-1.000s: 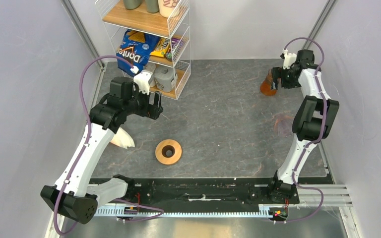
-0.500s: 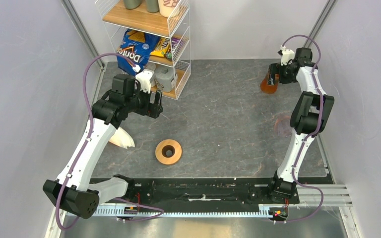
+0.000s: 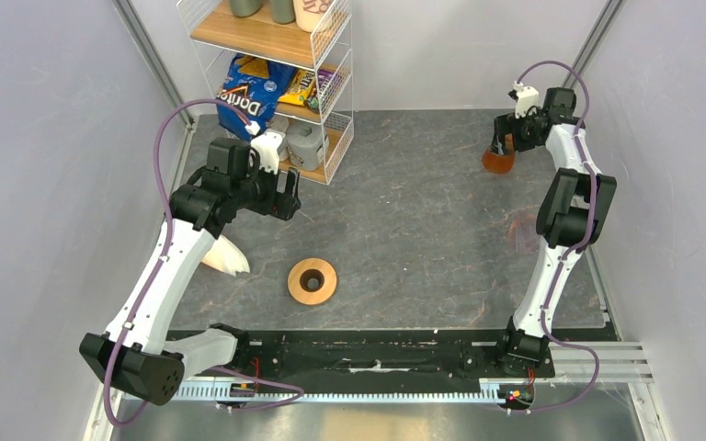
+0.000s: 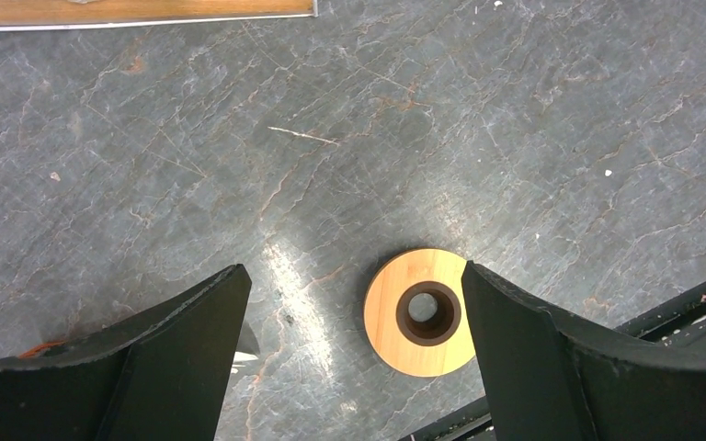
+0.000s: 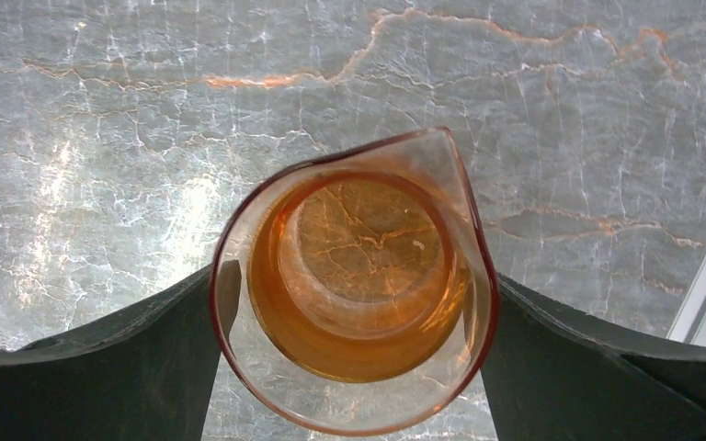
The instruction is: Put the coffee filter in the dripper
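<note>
The orange-brown funnel-shaped dripper [image 3: 313,281] stands upright on the near middle of the table, wide rim up. Its dark centre hole is bare, with no paper in it. The thin white paper coffee filter [image 3: 228,256] shows as a cream-white fan lying flat just left of the dripper, apart from it and partly hidden under the left arm. Whether it is one sheet or several stacked cannot be told.

The left gripper [image 3: 285,197] hovers farther back above bare table, fingers spread wide and holding nothing. The step in hand looks like the right gripper's grasp of the beaker. To take the filter later, the left gripper should come nearer and leftward and settle over the fan's free edge. A light pinch there, on one sheet only, would avoid creasing the paper before it is lifted clear.

At the far right, the right gripper [image 3: 507,138] straddles a clear glass beaker of amber liquid [image 5: 354,285]. Its fingers lie close to the glass on both sides, but whether they press it cannot be told.

The dark grey slate-patterned table [image 3: 404,211] has rust veins and patches of glare, and thin paper may slide on it. Pale grey walls enclose it. A white wire rack with wooden shelves [image 3: 239,32] stands far left and holds a blue snack bag [image 3: 244,92].
</note>
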You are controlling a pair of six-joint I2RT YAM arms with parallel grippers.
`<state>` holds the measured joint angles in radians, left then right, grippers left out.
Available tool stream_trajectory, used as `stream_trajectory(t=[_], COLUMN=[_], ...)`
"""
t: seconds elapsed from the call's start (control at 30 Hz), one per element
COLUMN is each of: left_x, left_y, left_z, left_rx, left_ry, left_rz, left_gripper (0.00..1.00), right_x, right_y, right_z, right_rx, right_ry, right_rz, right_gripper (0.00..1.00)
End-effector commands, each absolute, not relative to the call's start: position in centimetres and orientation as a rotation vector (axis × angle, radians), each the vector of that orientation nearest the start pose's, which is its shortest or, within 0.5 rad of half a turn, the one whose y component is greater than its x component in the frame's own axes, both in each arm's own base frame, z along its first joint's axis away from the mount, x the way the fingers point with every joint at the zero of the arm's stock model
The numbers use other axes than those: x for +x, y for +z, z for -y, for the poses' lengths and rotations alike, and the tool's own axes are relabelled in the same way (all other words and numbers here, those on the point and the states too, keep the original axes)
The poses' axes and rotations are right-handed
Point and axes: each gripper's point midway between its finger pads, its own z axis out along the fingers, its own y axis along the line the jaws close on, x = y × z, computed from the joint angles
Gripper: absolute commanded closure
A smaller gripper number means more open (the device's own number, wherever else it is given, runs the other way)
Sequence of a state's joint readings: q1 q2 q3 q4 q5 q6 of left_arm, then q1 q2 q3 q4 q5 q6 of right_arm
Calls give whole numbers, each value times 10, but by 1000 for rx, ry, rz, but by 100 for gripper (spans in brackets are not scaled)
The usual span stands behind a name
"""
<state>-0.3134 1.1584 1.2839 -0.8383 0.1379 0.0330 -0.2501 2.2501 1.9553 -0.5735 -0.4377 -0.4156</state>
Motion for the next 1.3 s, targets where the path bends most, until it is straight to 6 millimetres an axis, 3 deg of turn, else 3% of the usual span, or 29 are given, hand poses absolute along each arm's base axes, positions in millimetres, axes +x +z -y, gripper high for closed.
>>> stream_trajectory(t=[0.0, 0.27, 0.43, 0.67, 0.77, 1.0, 1.17, 1.27], left_x=[286, 284, 282, 292, 297, 294, 291, 289], left_y=[268, 269, 264, 256, 254, 245, 237, 230], left_z=[114, 111, 107, 87, 74, 58, 51, 50], left_rx=[498, 475, 400, 152, 89, -22, -77, -91], left_ry=[-288, -286, -325, -404, -392, -383, -381, -375], left_rz=[-2197, -2202, -2230, -2296, -2301, -2319, -2333, -2345], left_gripper=[7, 7, 7, 8, 9, 10, 10, 11], right_x=[578, 566, 544, 495, 465, 404, 379, 373], right_y=[116, 120, 130, 130, 133, 142, 144, 139], right_z=[66, 33, -7, -89, -140, -230, -281, -306], right_rx=[-499, -611, -723, -995, -1129, -1363, -1517, -1607], right_ry=[240, 321, 411, 520, 602, 728, 751, 737], right_rz=[-2197, -2167, -2125, -2063, -2009, -1871, -1758, -1689], right_gripper=[5, 15, 17, 19, 19, 19, 18, 18])
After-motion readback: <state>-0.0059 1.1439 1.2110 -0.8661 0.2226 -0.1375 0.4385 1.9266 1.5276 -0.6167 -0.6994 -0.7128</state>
